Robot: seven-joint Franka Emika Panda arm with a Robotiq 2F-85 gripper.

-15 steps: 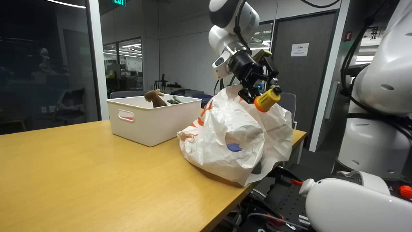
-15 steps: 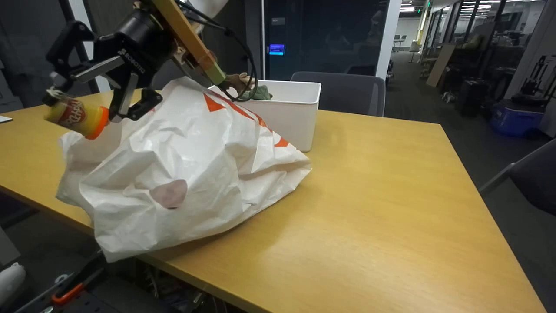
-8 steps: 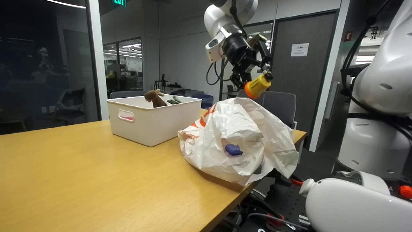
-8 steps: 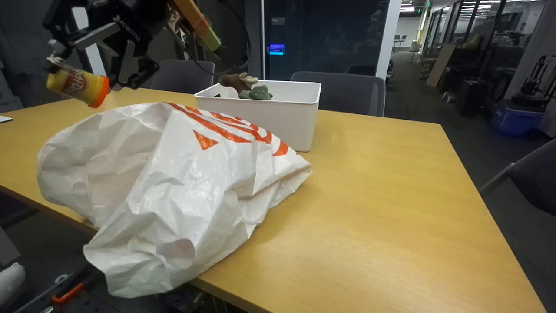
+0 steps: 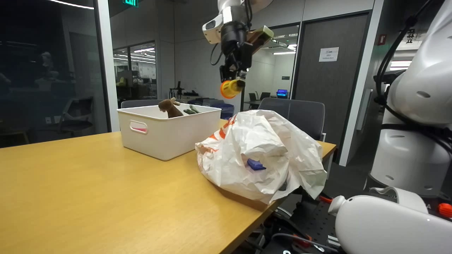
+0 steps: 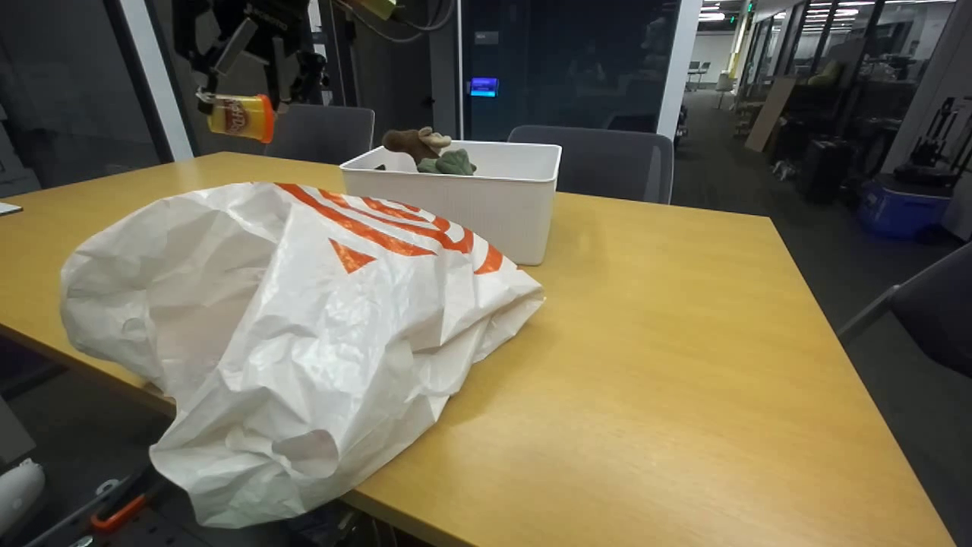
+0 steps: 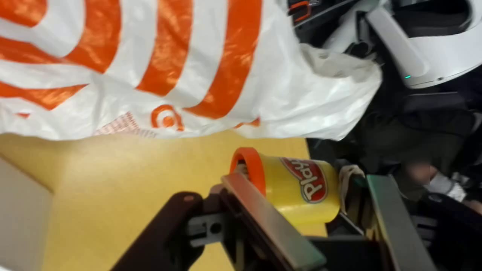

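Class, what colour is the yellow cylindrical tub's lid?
The round lid is orange, clearest in the wrist view.

Yellow table [image 6: 683, 342], white bin [image 6: 486, 216], crumpled plastic bag [image 6: 342, 334]

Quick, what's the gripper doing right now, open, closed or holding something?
Gripper: holding the yellow Play-Doh tub by its two ends.
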